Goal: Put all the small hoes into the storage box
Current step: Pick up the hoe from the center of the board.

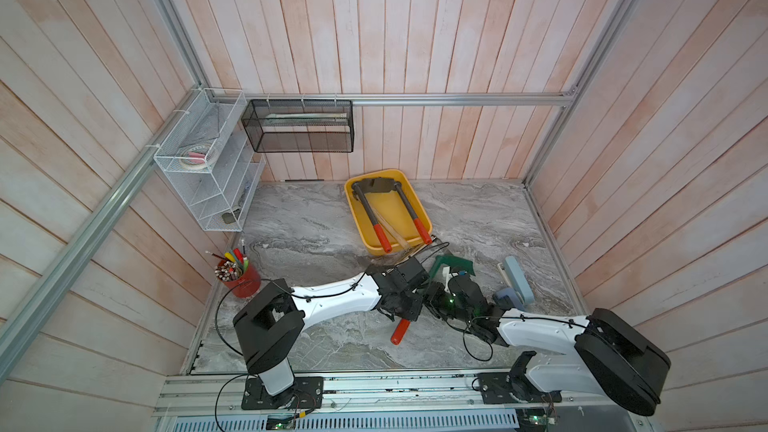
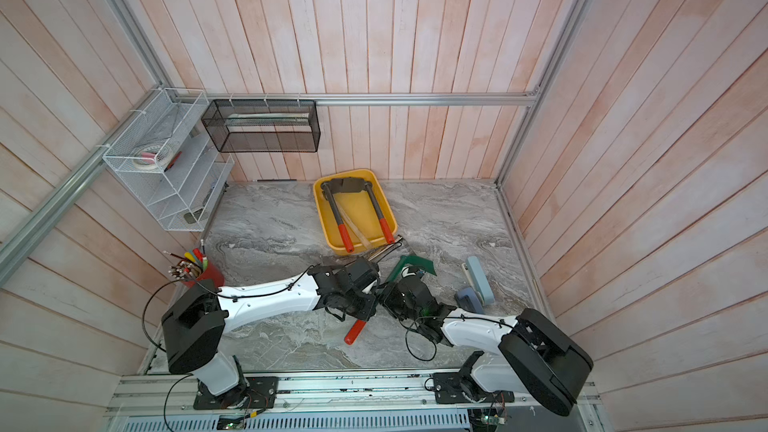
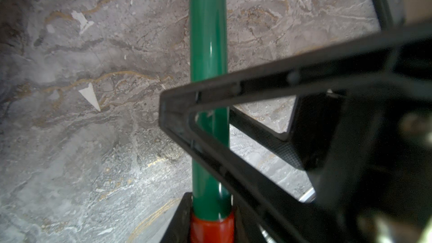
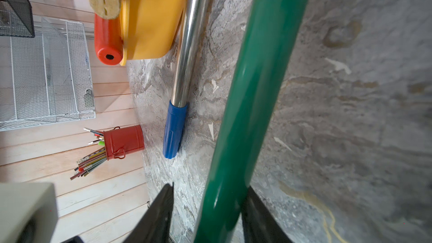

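The small hoe [image 1: 451,264] has a green shaft and head and a red grip. It is outside the storage box [image 1: 353,206], near the box's front edge, over the marble table [image 1: 299,222]. The left gripper [image 3: 207,160] is clamped on the upper end of the red grip, where it meets the shaft. The right gripper [image 4: 210,206] straddles the shaft further along, with its jaws parted and a gap visible on one side. Two red-gripped tools [image 1: 422,230] occupy the box.

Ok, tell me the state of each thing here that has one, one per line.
small hoe: gripped at the upper end of its red grip, outside the storage box.
left gripper: shut on the small hoe.
right gripper: open, jaws either side of the shaft.
storage box: upright, two red-handled tools inside.
red pencil cup: upright, full.
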`<action>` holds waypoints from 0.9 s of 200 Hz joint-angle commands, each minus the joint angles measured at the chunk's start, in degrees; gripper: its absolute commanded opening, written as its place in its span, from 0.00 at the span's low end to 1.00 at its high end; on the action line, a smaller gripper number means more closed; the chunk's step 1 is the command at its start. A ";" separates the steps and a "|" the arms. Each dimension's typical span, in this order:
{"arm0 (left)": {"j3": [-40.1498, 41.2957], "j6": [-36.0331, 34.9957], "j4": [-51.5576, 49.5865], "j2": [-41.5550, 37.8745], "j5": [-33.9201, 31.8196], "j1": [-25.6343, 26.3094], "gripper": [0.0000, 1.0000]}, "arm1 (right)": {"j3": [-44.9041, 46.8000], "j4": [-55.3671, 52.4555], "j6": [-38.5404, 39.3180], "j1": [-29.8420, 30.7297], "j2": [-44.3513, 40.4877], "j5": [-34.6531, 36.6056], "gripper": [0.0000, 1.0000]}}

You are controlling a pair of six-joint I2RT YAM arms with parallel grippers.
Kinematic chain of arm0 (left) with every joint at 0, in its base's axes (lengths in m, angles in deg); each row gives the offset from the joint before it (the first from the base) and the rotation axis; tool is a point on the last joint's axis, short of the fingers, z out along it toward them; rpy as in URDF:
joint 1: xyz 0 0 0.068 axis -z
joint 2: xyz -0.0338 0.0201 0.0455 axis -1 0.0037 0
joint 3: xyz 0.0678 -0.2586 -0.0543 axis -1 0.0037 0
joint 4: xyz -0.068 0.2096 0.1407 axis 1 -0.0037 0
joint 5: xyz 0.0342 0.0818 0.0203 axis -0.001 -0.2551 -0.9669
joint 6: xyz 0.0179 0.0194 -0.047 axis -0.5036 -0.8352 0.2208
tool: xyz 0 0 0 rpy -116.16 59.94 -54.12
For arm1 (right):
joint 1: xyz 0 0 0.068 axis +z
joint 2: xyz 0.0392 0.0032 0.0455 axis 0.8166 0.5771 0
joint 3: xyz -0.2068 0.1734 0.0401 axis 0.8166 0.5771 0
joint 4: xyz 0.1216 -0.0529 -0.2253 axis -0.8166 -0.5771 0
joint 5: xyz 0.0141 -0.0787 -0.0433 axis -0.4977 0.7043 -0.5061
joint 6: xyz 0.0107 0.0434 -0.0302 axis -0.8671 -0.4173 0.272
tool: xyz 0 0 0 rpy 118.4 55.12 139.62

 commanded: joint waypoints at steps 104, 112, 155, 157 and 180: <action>0.25 0.58 4.65 -3.10 1.61 2.00 0.05 | -0.93 -4.88 3.13 1.14 -6.65 5.67 0.13; 0.59 0.94 4.93 -3.22 1.92 1.98 0.10 | -1.70 -7.07 4.04 1.35 -8.04 6.84 0.13; 1.87 2.71 7.02 -4.17 3.46 1.06 0.36 | -3.69 -13.64 6.92 1.36 -13.48 10.58 0.12; 1.91 2.72 7.07 -4.19 3.55 1.03 0.38 | -3.77 -13.82 7.04 1.37 -13.57 10.66 0.12; 1.94 2.73 7.74 -3.93 4.64 0.64 0.41 | -4.06 -14.84 7.49 1.37 -14.90 11.51 0.12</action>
